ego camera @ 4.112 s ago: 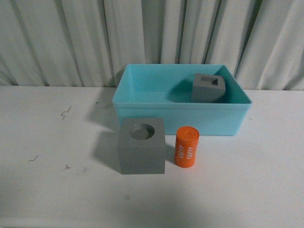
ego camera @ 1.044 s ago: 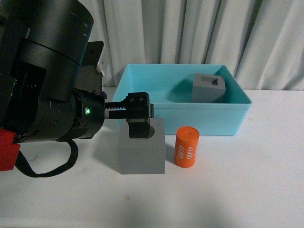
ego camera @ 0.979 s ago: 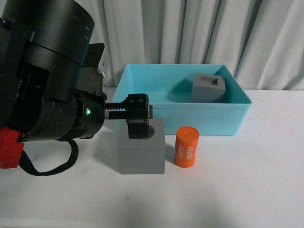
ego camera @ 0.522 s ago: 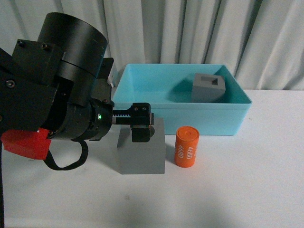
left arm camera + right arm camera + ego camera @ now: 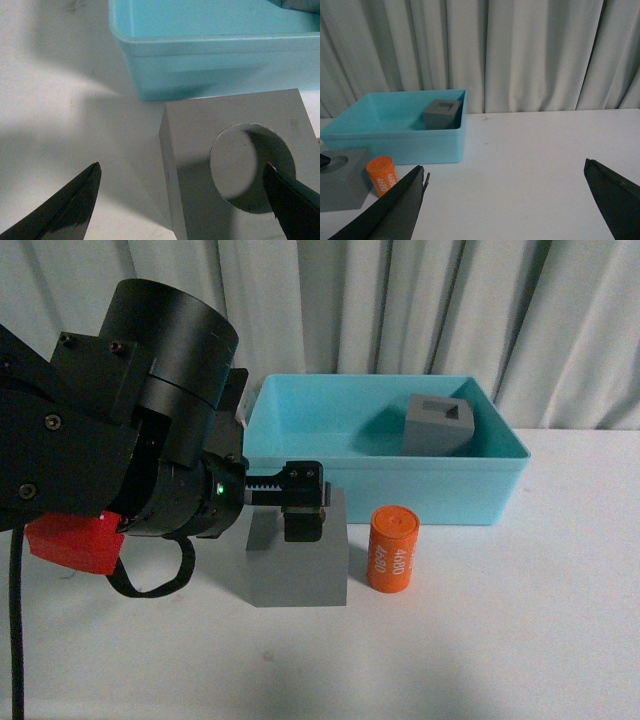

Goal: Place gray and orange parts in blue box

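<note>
A gray cube with a round hole [image 5: 298,570] stands on the white table in front of the blue box [image 5: 400,490]. My left gripper [image 5: 301,512] is open and hangs right over this cube's top. In the left wrist view the cube [image 5: 210,125] lies between the spread fingertips [image 5: 75,210], with one tip over the hole and the gripper [image 5: 182,202] empty. The orange cylinder [image 5: 393,548] stands upright just right of the cube. A gray cube with a rectangular hole [image 5: 438,425] sits inside the box at its back right. My right gripper [image 5: 505,200] is open and empty above bare table.
A pale curtain hangs behind the table. The left arm's black body [image 5: 130,440] fills the left of the front view. The right wrist view shows the blue box [image 5: 395,145], the orange cylinder [image 5: 382,175] and the round-hole cube [image 5: 342,180] off to one side.
The left arm came into view and reached over the round-hole cube. In the last second its gripper sank a little closer to the cube's top. The parts have not moved.
</note>
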You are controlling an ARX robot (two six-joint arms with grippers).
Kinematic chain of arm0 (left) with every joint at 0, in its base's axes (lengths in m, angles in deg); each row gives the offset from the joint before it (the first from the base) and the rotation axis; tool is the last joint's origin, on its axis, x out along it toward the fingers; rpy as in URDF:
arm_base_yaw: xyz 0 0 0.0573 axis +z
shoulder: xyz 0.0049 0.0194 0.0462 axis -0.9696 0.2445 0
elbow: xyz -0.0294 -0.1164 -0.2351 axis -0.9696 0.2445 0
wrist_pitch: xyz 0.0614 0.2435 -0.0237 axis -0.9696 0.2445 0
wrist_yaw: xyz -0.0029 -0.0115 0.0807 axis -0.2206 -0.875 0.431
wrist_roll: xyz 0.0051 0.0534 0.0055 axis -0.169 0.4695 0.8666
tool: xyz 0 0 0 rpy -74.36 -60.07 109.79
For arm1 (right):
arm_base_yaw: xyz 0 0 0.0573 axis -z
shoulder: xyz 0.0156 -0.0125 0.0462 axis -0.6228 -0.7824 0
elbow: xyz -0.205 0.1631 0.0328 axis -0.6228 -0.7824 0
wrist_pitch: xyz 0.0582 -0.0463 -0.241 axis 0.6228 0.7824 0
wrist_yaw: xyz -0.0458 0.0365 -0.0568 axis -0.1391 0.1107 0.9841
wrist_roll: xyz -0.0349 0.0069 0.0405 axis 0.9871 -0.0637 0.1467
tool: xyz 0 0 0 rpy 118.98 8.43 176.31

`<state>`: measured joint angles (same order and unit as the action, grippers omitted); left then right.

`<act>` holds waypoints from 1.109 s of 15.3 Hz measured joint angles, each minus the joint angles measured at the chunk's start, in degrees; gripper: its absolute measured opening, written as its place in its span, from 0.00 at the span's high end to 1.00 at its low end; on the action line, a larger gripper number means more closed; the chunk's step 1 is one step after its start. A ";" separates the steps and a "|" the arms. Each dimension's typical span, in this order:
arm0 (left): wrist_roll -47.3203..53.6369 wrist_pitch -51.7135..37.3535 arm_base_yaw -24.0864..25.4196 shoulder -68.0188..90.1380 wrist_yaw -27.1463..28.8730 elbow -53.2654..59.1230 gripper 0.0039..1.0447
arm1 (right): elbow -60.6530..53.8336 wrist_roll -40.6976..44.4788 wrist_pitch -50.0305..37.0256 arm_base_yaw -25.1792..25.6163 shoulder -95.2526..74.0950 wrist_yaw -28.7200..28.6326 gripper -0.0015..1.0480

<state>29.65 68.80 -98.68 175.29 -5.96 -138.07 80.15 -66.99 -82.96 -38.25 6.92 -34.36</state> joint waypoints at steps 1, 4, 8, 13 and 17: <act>0.00 0.04 0.00 0.28 -0.04 -0.28 0.06 | 0.00 0.00 0.00 0.00 0.00 0.00 0.06; 0.24 0.07 0.02 1.27 -0.22 -0.92 0.06 | 0.00 0.00 0.00 0.00 0.00 0.00 0.06; 2.29 0.35 0.39 3.82 -1.27 -2.43 0.06 | 0.00 0.00 0.00 0.00 0.00 0.00 0.06; 2.43 0.09 -0.33 3.85 -1.57 -2.43 0.44 | 0.00 0.00 0.00 0.00 0.00 -0.02 0.06; 1.95 -0.26 -1.03 2.75 -1.68 -1.11 0.80 | 0.00 0.00 0.02 0.00 0.00 0.00 0.06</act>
<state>31.59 68.53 -99.70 178.04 -7.64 -139.19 80.15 -66.99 -82.94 -38.25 6.92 -34.36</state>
